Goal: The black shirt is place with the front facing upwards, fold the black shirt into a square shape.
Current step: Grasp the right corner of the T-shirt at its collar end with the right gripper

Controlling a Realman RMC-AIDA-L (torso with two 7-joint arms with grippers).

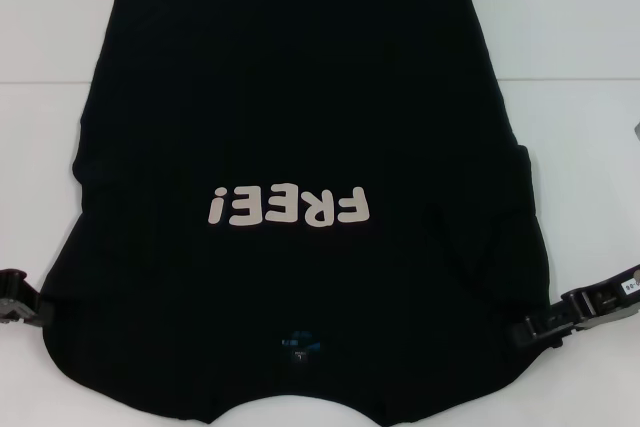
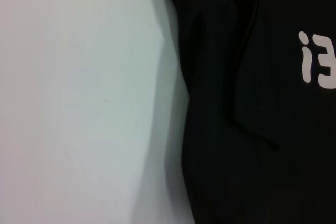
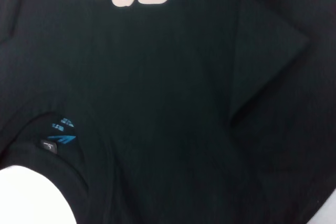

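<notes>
The black shirt [image 1: 300, 127] lies flat on the white surface [image 1: 580, 127], spread between the left tool [image 1: 22, 302] and right tool [image 1: 545, 329], both at its edges; their grip cannot be told.

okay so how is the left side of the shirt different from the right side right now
On the black shirt, the right sleeve is folded inward over the body, its triangular flap plain in the right wrist view; the left sleeve looks folded inward too. The right gripper is more visible than the left gripper. Both sit at shoulder edges.
</notes>
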